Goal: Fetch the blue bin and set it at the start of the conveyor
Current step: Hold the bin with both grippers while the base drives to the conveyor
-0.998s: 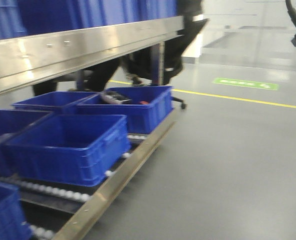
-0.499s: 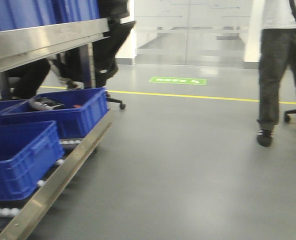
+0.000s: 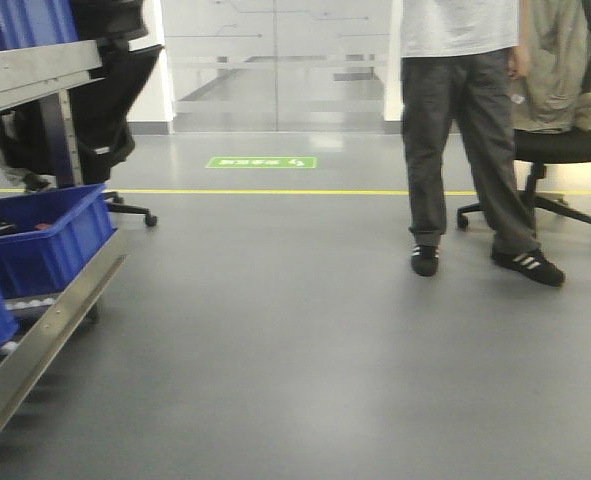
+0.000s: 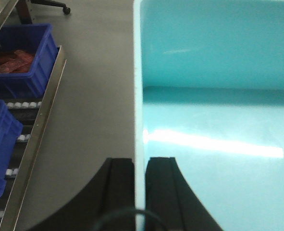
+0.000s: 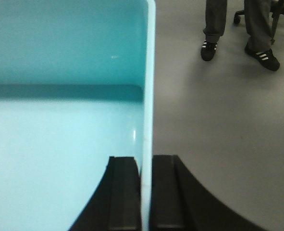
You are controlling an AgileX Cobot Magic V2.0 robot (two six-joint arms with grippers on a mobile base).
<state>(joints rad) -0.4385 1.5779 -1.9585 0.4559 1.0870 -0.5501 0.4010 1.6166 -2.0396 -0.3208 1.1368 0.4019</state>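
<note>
Probably stiff, slick and light while empty, the bin (image 4: 214, 57) hangs by its thin side walls, left jaws and right jaws each clenched on one, bottom centre of frame.

The front camera sits low and looks level across the floor (image 3: 275, 340) toward glass doors (image 3: 275, 60). The left wrist camera sits just behind the left hand (image 4: 141, 161) and looks along its fingers, very near the bin (image 4: 218, 120) wall between them. The right wrist camera does the same behind the right hand (image 5: 145, 159). Both wrist views share the bin's inside. Left wrist and front share the rack (image 3: 50, 315) and crates (image 3: 45, 240) left of the left hand. Right wrist and front share the shoes (image 3: 425, 260) beyond the right hand.
</note>
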